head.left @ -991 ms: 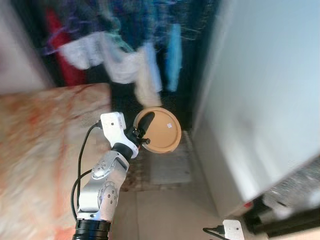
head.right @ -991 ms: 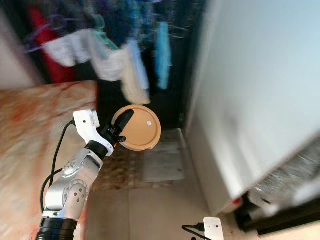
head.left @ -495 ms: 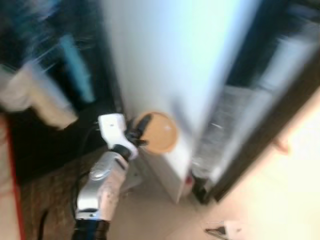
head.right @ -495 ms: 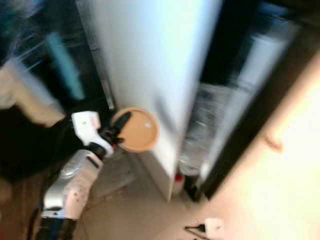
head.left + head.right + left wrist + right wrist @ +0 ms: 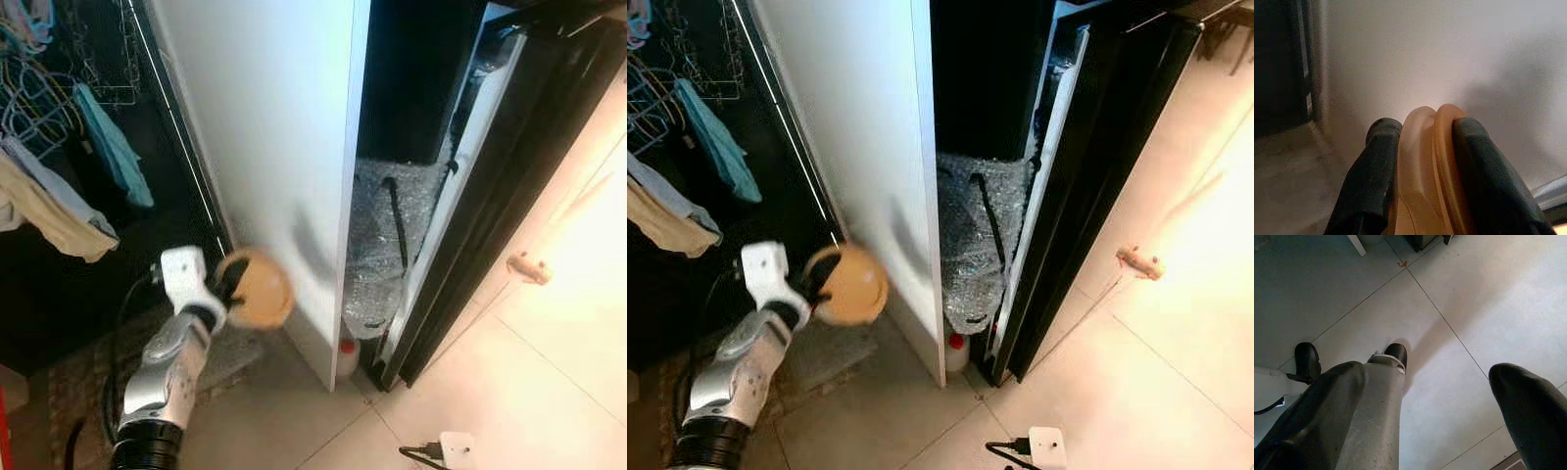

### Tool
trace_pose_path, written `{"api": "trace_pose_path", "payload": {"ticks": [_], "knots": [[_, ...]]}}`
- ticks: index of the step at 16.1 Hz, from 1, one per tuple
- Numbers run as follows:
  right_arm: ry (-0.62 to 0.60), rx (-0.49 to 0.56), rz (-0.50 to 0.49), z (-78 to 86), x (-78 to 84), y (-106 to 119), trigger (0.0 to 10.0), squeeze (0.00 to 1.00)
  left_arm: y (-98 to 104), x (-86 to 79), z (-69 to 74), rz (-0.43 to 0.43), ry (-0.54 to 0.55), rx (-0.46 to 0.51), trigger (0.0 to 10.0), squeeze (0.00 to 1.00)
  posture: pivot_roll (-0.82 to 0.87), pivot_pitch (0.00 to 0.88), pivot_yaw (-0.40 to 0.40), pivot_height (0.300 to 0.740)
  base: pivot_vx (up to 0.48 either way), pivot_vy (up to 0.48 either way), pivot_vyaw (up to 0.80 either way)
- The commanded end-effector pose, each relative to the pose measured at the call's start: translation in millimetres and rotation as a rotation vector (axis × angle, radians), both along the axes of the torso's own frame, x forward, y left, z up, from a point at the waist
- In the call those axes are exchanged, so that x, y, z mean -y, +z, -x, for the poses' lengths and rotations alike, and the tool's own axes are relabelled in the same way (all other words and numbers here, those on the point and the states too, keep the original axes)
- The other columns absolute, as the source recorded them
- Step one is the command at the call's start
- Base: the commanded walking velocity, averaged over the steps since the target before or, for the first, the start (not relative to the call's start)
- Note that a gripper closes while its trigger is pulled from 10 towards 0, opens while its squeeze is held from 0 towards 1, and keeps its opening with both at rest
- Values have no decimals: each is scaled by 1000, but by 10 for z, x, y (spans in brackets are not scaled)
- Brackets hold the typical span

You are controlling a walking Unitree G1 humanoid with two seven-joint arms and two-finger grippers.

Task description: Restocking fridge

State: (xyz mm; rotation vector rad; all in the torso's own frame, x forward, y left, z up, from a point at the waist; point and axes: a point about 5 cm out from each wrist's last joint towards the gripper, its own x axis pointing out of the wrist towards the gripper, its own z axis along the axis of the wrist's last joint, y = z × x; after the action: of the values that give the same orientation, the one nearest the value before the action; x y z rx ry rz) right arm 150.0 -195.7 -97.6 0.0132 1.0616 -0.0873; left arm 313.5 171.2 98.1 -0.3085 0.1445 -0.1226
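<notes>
The view has swung away from the marbled surface and hanging laundry of a second ago and now faces the tall white fridge (image 5: 284,147), sharp rather than blurred, so the robot seems to have finished turning toward it. The left tool (image 5: 233,291) holds its grip as before: its two black fingers (image 5: 1376,176) are clamped on the rim of the round tan plastic lid-like dish (image 5: 257,290), which the wrist view shows pinched edge-on between them. The dish sits just ahead of the tool, close against the fridge's white side panel. Beyond the tool to its right, past the panel's edge, a dark upright frame (image 5: 1087,186) stands beside a gap, with a bubble-wrapped item stored in the gap. The right tool (image 5: 1415,396) hangs low over the pale tiled floor (image 5: 1474,298), fingers spread apart and empty. Judging from this, carrying is nearly done; the dish is being lowered beside the panel.
</notes>
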Motion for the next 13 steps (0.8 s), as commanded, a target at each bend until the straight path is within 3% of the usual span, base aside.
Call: {"api": "trace_pose_path", "payload": {"ticks": [1,4,6,8,10,12,13], "knots": [[-11,-14,-5,48,-13,-20,10000,0,-112,-147,14,-47,55,-39,10000,0,2,97,48,740,0,0,0],[-13,-13,-4,51,-14,-22,10000,0,-261,-313,55,-45,161,-76,10000,0,1,95,49,740,0,0,0],[-14,-12,-3,54,-18,-23,10000,0,-504,-553,150,-3,366,-165,10000,0,-3,88,47,740,0,0,0],[-19,-10,-3,52,-21,-22,10000,0,-569,-658,174,-31,383,-194,10000,0,-14,92,49,740,0,0,0],[-22,-8,-1,47,-21,-21,10000,0,-733,-808,249,-92,383,-308,10000,0,-4,95,48,740,0,0,0],[-22,-9,1,47,-23,-21,10000,0,-891,-853,362,-232,321,-401,10000,0,-9,95,49,740,0,0,0],[-30,-9,1,48,-20,-21,10000,0,-1092,-858,539,-319,262,-509,10000,0,-15,100,50,740,0,0,0]]}}
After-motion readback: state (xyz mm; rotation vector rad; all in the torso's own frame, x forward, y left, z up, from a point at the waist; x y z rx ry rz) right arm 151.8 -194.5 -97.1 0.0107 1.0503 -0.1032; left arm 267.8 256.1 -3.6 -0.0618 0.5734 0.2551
